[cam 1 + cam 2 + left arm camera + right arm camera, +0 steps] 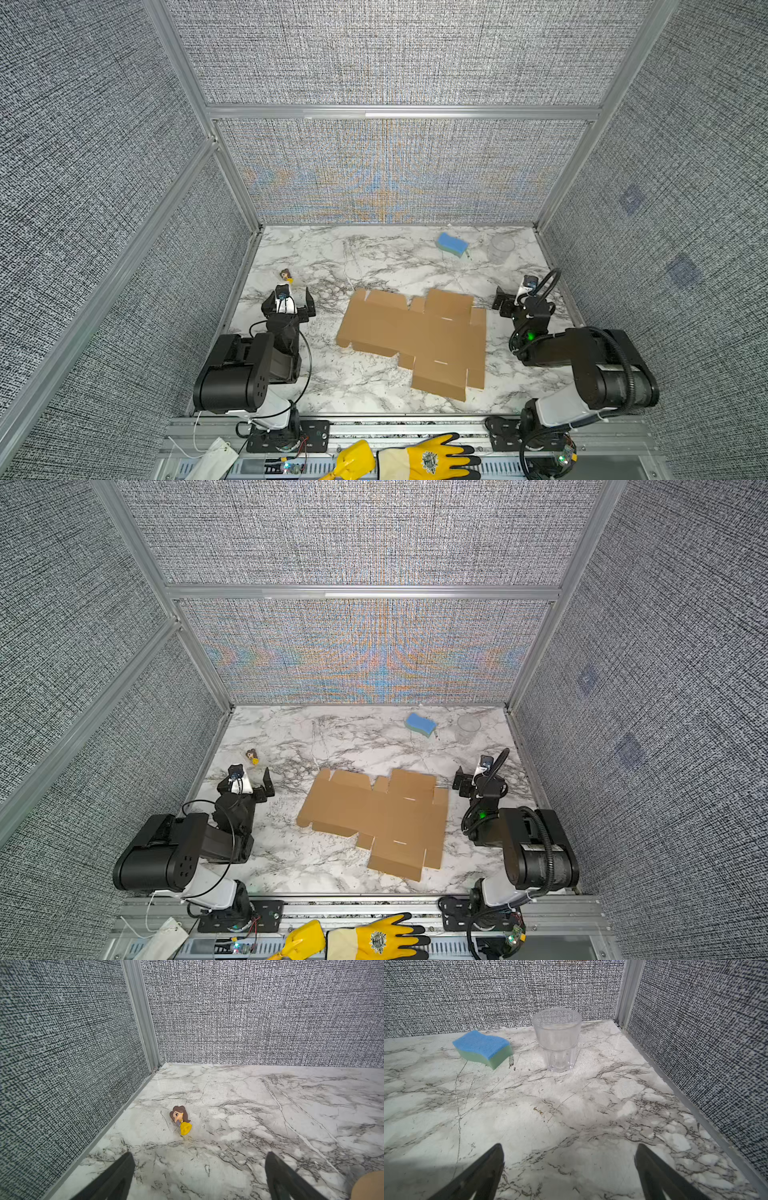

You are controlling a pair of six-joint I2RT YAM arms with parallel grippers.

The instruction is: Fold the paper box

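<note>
Both left claw [198, 1154] and right claw [570, 1145] gape empty, flanking the flat paper box [415, 336].

Left arm [237, 374] and right arm [606, 370]: bulky black cylindrical joint housings above a white lower segment, each bolted to a black perforated base plate [316, 432] on the front rail. A thin black cable [310, 365] loops loosely beside the left arm, and a ribbed black hose [627, 365] runs over the right arm, which also shows a small green indicator light [530, 335]. Left claw [199, 1155] and right claw [570, 1146] have flat, tapered black fingers, with a white-and-black camera unit [284, 301] mounted at the wrist.
</note>
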